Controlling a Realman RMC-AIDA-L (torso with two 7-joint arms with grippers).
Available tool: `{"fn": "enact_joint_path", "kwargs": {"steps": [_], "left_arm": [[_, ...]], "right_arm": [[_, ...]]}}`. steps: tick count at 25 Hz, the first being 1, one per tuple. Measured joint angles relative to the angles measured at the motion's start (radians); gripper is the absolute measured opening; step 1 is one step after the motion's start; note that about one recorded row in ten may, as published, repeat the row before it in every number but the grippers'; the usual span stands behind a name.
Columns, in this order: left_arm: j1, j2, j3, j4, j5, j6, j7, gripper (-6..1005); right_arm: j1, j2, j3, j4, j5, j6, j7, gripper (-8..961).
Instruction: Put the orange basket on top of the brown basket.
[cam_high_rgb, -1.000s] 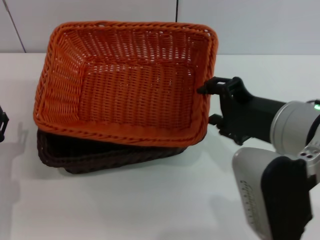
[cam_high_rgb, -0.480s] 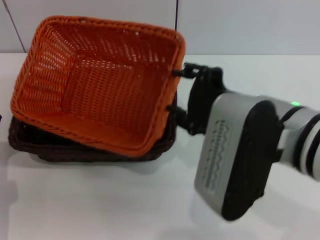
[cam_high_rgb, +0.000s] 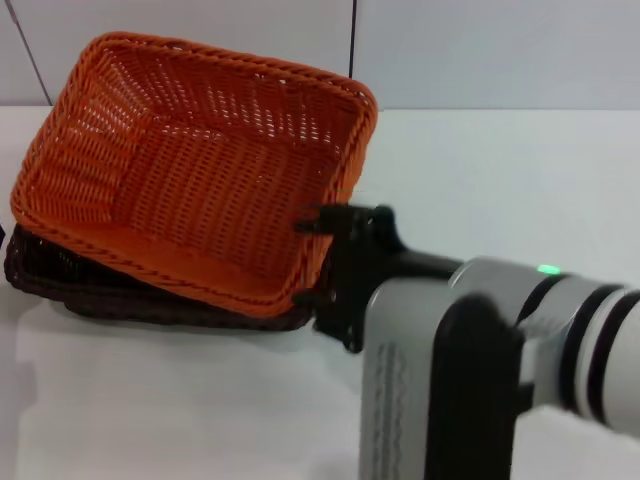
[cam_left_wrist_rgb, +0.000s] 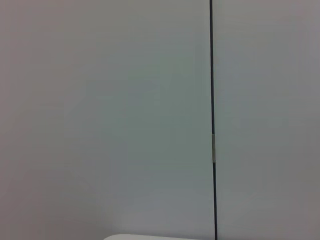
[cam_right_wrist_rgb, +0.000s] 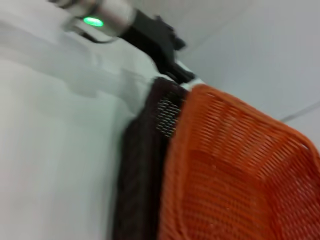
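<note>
The orange basket (cam_high_rgb: 190, 165) sits on top of the brown basket (cam_high_rgb: 60, 280) on the white table (cam_high_rgb: 500, 170), toward the robot's left side of the head view. It does not lie flat: it is tilted and skewed, with its far right corner raised and its near rim low, so the open inside faces the camera. Nothing lies inside it; only the woven floor and sloped walls show. The brown basket is mostly covered. Only its left end and a dark strip of its near wall show under the orange rim, and its inside is hidden, so what it holds cannot be told.

The right gripper (cam_high_rgb: 312, 258) is at the near right corner of the orange basket. One black finger (cam_high_rgb: 318, 216) lies over the braided rim and the other sits lower, by the outer wall, and the part-open fingers are against the orange basket's side there. The grey right arm (cam_high_rgb: 470, 370) comes in from the lower right.

In the right wrist view the orange basket (cam_right_wrist_rgb: 235, 165) rests against the brown basket (cam_right_wrist_rgb: 142, 170), and the other arm, grey with a green light, shows at the baskets' far end; whether that left gripper (cam_right_wrist_rgb: 172, 60) is spread or closed cannot be told. The left wrist view shows only a wall (cam_left_wrist_rgb: 100, 100).
</note>
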Motion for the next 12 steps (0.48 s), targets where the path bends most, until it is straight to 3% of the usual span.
{"fn": "enact_joint_path", "kwargs": {"steps": [8, 12], "left_arm": [[0.011, 0.0, -0.004, -0.004, 0.0, 0.01, 0.0, 813], [0.012, -0.003, -0.016, 0.0, -0.006, 0.013, 0.0, 813]], "right_arm": [[0.007, 0.0, -0.108, 0.017, 0.0, 0.043, -0.089, 609], [0.021, 0.0, -0.163, 0.078, 0.0, 0.22, -0.09, 608]]}}
